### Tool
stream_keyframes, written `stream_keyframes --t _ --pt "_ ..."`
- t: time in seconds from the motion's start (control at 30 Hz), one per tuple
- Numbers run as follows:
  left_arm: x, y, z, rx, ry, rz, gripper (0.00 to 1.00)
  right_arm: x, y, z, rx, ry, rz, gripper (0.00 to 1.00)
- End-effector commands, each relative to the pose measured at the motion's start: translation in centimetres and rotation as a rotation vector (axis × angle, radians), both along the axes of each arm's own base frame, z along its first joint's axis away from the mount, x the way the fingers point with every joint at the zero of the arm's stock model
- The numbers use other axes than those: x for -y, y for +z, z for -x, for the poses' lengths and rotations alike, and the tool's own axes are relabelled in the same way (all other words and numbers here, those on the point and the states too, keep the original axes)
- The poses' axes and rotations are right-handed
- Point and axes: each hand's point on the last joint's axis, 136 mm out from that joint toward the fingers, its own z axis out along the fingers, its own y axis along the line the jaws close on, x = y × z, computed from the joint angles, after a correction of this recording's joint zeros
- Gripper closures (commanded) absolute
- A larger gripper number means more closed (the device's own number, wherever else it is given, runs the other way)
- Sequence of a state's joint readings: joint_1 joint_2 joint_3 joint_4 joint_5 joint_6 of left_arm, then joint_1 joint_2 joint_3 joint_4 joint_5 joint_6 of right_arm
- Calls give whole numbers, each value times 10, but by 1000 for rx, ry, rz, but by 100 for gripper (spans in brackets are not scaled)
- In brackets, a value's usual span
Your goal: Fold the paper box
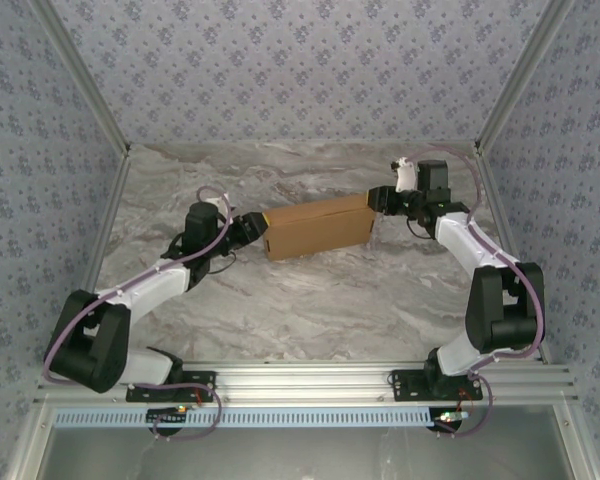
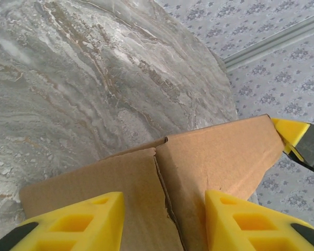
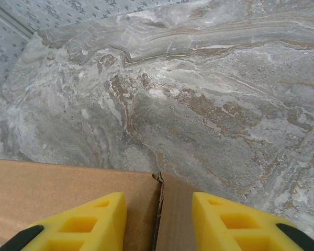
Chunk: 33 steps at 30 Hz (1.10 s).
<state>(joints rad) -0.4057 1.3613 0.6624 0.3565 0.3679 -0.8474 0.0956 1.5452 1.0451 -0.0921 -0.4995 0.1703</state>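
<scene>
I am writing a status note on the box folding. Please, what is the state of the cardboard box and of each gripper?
plain brown cardboard paper box, folded into a long box shape, spanning from one gripper to the other
left gripper with yellow fingers, jaws on either side of the box's left end; a firm grip cannot be told
right gripper with yellow fingers, jaws on either side of the box's right end
</scene>
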Motion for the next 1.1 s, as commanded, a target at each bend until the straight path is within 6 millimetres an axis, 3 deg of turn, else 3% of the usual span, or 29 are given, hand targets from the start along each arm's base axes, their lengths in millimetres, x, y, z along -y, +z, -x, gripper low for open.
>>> stream_keyframes --t 0.0,0.3,0.5,0.6,0.8,1.07 --pt "-10 -66 22 -223 8 -86 59 17 -86 46 -335 -47 59 62" --pt "-11 -55 14 -200 14 -100 61 4 -76 57 -330 -17 -63 58" --pt "-11 -92 31 -273 -2 -128 62 0 -103 77 -387 -23 -88 69" --pt "-10 -93 29 -278 0 -117 64 1 -107 76 -390 -33 -87 72" --pt "-6 -61 13 -205 -10 -137 62 -2 -66 60 -293 -24 -95 65" --pt "-2 -49 10 -181 -26 -131 60 -12 -29 51 -242 34 -174 51"
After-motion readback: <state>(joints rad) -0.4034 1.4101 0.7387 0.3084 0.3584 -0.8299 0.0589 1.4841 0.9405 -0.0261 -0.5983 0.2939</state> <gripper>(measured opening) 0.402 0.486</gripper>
